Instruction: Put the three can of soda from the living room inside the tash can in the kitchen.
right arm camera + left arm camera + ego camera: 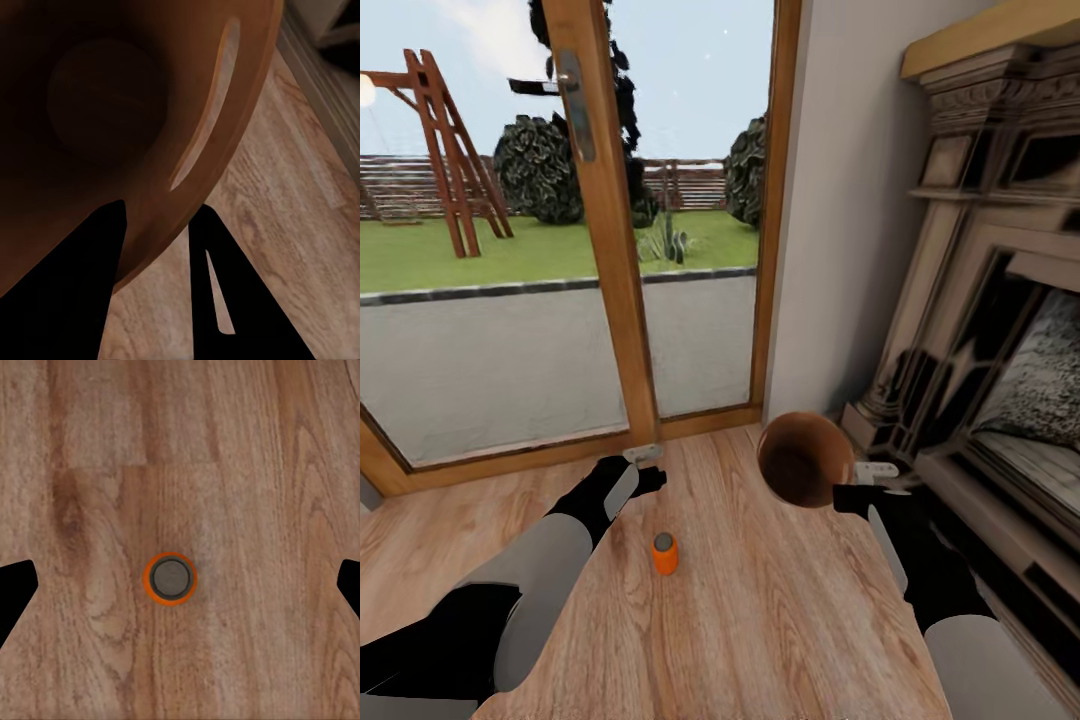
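Orange soda can (665,553) is standing upright on the wood plank floor (760,620), in the open between the two arms; seen from above in the left wrist view (172,578), its grey top is facing the camera and no label or writing is readable on it. Left hand (643,470) is hanging over the floor just beyond the can, toward the glass door (510,250), fingers spread wide with the can between the dark fingertips (15,592) and touching neither, holding nothing. To the can's right, the trash can (805,458) is sitting raised off the floor and tipped, its dark brown inside facing the head camera. Right hand (860,490) is gripping its rim: in the right wrist view the wall (225,150) is passing between the two fingers (67,292), clamped. A dark carved fireplace (980,300) is standing along the right wall; lawn and a wooden swing frame (450,150) are showing outside.
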You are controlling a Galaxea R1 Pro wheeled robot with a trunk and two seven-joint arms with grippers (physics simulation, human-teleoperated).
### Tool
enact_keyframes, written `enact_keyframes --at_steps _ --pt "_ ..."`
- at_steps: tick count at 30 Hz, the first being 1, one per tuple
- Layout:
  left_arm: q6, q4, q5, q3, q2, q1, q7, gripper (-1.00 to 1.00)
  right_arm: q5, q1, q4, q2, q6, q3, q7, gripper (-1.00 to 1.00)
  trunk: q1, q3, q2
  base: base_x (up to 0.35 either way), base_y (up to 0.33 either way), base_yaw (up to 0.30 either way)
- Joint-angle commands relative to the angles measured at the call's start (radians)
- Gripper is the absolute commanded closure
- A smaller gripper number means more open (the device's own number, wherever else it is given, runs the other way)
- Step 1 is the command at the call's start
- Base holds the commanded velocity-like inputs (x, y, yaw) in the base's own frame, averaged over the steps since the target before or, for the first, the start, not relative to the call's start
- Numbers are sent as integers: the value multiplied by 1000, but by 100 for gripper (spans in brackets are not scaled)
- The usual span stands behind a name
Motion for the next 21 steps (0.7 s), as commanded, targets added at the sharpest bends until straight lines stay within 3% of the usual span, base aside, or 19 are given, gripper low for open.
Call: enact_keyframes --at_steps 1,5,16,18,21 --pt "0 0 0 0 0 0 0 -100 -2 -1 -3 0 -1 1 1 100 4 -5 -7 0 0 0" --pt "0 0 0 0 0 0 0 -100 -1 0 -3 0 -1 7 1 100 19 -23 -35 0 0 0" --pt "0 0 0 0 0 0 0 -100 -1 1 -16 -11 -3 -6 1 100 24 -82 -38 0 0 0" --pt "0 0 0 0 0 0 0 -100 -1 1 -18 -22 -3 -12 0 100 25 -93 -38 0 0 0" --pt "0 0 0 0 0 0 -1 -100 -3 1 -20 -61 -4 -24 0 100 26 -109 -39 0 0 0"
